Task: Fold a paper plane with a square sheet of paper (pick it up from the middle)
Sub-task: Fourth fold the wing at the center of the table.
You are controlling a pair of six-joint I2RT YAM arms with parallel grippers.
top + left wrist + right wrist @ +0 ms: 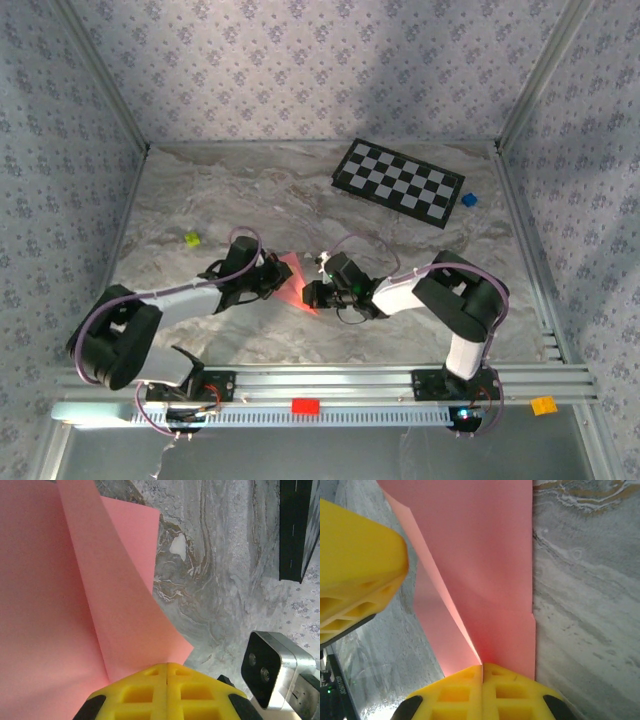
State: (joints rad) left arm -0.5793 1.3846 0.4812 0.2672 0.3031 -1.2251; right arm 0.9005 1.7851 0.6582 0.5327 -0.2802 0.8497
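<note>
The square sheet of paper (298,281) is pink-red and partly folded, and it lies on the marble table, with a fold raised between my two grippers. My left gripper (274,274) meets it from the left. In the left wrist view its yellow fingertips (166,666) are pressed together, and a creased flap of the sheet (75,605) runs in at their tips. My right gripper (313,293) meets it from the right. It is shut (482,667), with a fold of the sheet (485,580) going into the seam between the fingers. The left gripper's yellow finger (355,575) stands close at the sheet's other side.
A black-and-white checkerboard (398,183) lies at the back right, with a small blue block (468,200) beside it. A yellow-green block (192,239) sits at the left. On the front rail are a red block (305,405) and an orange block (543,405). Patterned walls enclose the table.
</note>
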